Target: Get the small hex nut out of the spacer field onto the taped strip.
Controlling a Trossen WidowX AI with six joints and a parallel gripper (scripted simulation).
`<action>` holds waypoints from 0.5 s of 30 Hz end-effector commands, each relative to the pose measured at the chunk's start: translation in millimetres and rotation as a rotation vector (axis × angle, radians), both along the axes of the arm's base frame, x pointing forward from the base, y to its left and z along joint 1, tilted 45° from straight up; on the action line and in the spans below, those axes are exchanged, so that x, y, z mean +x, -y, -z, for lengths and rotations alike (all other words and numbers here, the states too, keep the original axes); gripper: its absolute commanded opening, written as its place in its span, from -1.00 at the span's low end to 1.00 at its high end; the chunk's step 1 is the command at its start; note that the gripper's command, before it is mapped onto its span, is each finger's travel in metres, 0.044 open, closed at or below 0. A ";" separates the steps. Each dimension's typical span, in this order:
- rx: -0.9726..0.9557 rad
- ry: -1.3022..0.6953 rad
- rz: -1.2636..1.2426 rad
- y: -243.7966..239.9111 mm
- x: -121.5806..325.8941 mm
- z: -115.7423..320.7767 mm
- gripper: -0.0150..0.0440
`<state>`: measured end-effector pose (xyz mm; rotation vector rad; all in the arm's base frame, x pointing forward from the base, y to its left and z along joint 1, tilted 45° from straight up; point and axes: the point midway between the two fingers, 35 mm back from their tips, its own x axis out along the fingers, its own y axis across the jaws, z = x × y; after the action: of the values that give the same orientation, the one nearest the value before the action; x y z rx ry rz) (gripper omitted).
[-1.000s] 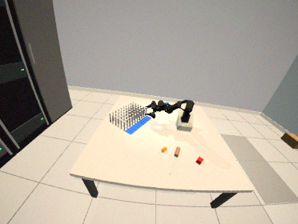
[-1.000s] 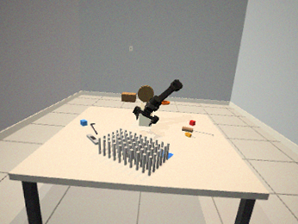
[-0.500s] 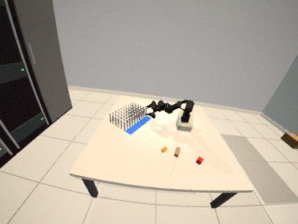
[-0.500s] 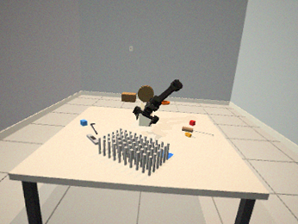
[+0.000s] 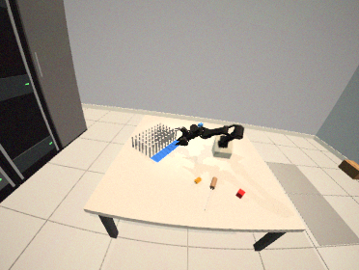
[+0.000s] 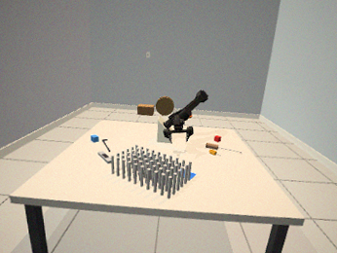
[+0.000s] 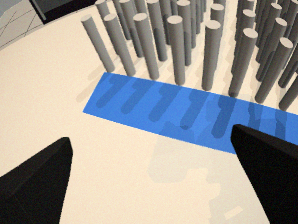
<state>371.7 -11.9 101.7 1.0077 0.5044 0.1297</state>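
The metal spacers [image 5: 151, 146] [image 6: 169, 186] [image 7: 177, 50] stand upright in rows. The blue taped strip [image 5: 161, 154] [image 6: 193, 175] [image 7: 145, 120] lies along their front. My gripper [image 5: 179, 137] [image 6: 178, 140] [image 7: 154, 139] is open and empty, above the table on the strip's side of the field. A tool with a brown handle [image 5: 213, 182] [image 6: 211, 146] and a thin shaft lies on the table, well away from the spacers. A black L-shaped tool [image 6: 106, 145] lies beyond the field's other end. The nut cannot be made out; the spacers may hide it.
A grey item [image 6: 105, 157] lies close to the field near the L-shaped tool, with a blue cube [image 5: 200, 124] [image 6: 94, 138] farther off. An orange piece [image 5: 198, 180] [image 6: 213, 152] and a red cube [image 5: 240, 193] [image 6: 217, 139] lie near the brown-handled tool.
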 end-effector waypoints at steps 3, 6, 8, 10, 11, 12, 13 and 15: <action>0.535 -0.237 -0.081 -71.6 -27.2 -55.5 1.00; 0.674 -0.334 -0.101 -90.3 -40.4 -70.0 1.00; 0.763 -0.406 -0.112 -102.2 -50.4 -79.5 1.00; 0.848 -0.483 -0.122 -113.5 -61.4 -88.9 1.00; 0.890 -0.524 -0.126 -119.0 -67.3 -93.5 1.00; 0.930 -0.566 -0.130 -124.4 -73.4 -98.1 1.00; 0.969 -0.609 -0.133 -129.5 -79.7 -102.6 1.00; 1.044 -0.699 -0.137 -139.4 -92.9 -111.3 1.00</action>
<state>321.3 88.8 177.0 1.7689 0.9154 0.2154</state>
